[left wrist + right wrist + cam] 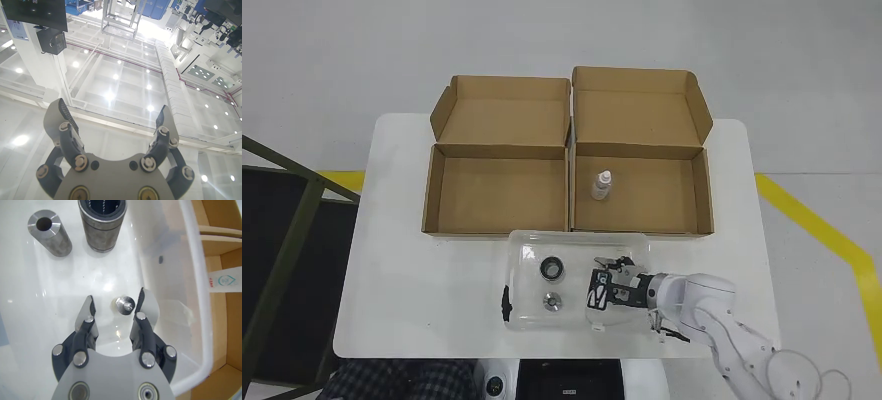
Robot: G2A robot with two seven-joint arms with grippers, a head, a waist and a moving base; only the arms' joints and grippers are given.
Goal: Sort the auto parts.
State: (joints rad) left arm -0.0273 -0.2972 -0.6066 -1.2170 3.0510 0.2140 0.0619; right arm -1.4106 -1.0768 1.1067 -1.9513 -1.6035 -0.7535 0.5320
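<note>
Sorting barely begun: we've 1 bottle [603,185] boxed.
Our R fingers [88,308] spread round a plug [124,307] in tray [542,236]; L fingers [66,115] spread; 2 sleeves [50,236] [102,228] to go.

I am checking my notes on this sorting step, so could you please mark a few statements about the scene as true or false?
1. The right gripper is open inside the bin. True.
2. A small part sits between its fingers. True.
3. The bottle is in the bin. False: it is in the right box.
4. The left gripper is shut on a cylinder. False: it is open, holds nothing and points at the ceiling.
5. Two cylinders are in the bin. True.
</note>
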